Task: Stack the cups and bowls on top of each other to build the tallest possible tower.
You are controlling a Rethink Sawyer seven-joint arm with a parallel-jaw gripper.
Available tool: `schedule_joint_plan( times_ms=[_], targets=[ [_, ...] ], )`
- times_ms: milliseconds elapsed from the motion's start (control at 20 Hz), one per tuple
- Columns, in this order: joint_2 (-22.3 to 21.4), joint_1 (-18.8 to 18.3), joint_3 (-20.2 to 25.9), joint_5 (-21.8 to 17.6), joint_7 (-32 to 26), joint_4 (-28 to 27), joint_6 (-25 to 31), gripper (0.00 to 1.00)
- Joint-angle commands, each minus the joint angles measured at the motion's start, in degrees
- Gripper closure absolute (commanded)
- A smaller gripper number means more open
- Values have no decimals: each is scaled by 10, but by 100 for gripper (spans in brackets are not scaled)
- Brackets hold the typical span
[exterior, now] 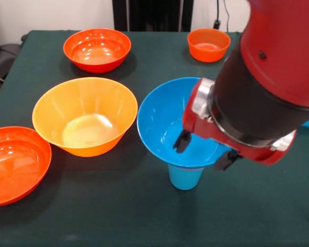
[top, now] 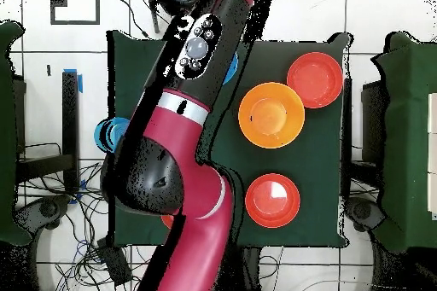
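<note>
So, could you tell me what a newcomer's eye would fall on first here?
The red arm fills the front view's right side, its gripper at the large blue bowl, which sits on a blue cup. To the picture's left stands a big yellow-orange bowl.

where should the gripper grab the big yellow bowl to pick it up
Pinch the rim of the yellow bowl from above, one finger inside and one outside. It sits upright and open, and its wide flared wall gives no other narrow part.
</note>
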Motion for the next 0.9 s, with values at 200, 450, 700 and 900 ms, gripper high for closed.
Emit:
schedule_joint_plan(
  times_ms=[200,450,700,900],
  targets=[
    [-24,-45,-149,75,-302,-9,-29,0],
    [-20,-57,-198,128,-330,-1,-73,0],
    [-25,-69,-248,179,-356,6,-83,0],
    [-26,-75,-265,204,-369,7,-99,0]
  ],
)
